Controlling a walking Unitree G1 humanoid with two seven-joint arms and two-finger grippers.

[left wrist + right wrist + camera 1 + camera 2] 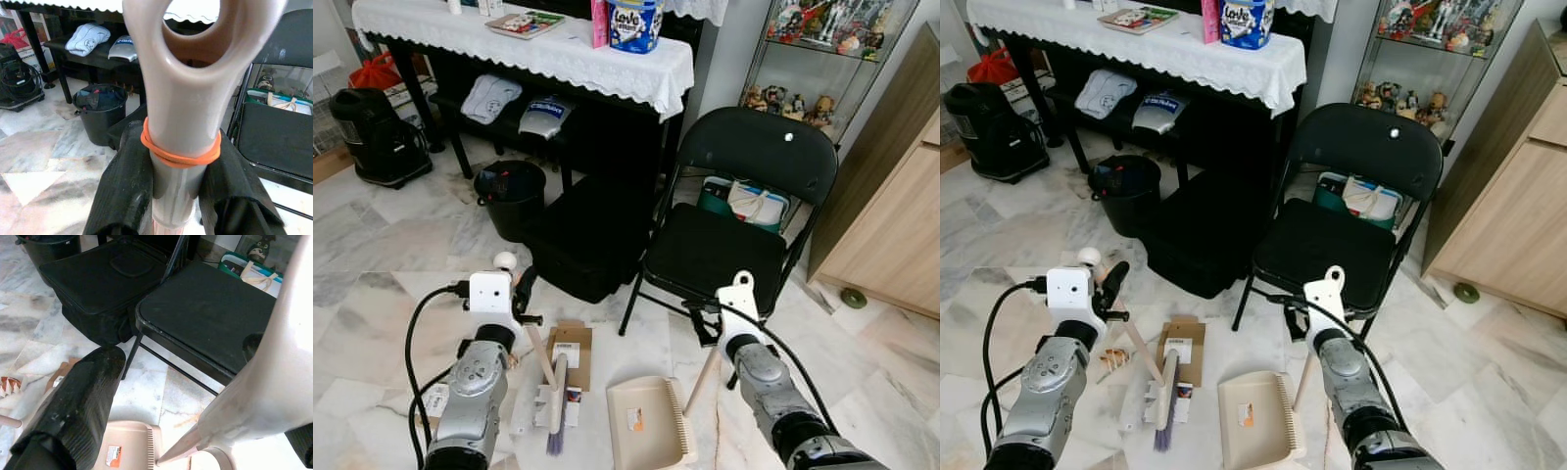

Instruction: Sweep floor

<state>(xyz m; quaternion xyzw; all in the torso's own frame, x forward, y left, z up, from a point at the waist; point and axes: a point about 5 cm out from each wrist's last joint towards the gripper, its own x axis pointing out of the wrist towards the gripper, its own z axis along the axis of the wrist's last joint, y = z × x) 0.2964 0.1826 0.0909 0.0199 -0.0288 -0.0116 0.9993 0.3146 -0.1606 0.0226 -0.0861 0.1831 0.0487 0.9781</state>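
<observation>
Left jaws [521,294] clamped brush handle [178,122]; bristles [554,411] below them, beside dustpan [646,421] with its handle at the open right jaws [705,328].

A home is shown: marble floor [372,245], lace-draped piano [558,59] at 12 o'clock, figurine cabinet [822,49] at 1 o'clock.

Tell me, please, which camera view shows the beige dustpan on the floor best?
The left eye view: the dustpan lies whole on the marble floor, beside the brush. The right eye view shows it too, nearer the bottom edge. The right wrist view catches part of its pan and handle, at the open right claw.
</observation>
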